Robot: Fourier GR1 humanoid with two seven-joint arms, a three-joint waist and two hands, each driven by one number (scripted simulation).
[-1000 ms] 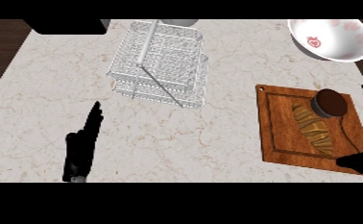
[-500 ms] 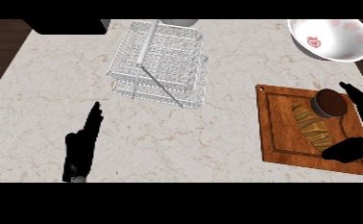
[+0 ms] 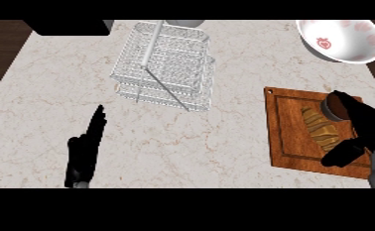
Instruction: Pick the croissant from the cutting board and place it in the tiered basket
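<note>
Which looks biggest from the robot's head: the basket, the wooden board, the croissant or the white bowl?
1. Tiered basket
2. Cutting board
3. Croissant
The bowl is cut off by the picture's edge, so I won't rank it.

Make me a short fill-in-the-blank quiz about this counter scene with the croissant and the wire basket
1. The golden croissant lies on the brown wooden ____ board.
2. The black ____ hand reaches for the round brown object beside the croissant.
3. The tiered silver wire basket holds ____ croissants.
4. The white bowl with red marks sits at the ____ right corner.

Missing words: cutting; right; no; top
</note>
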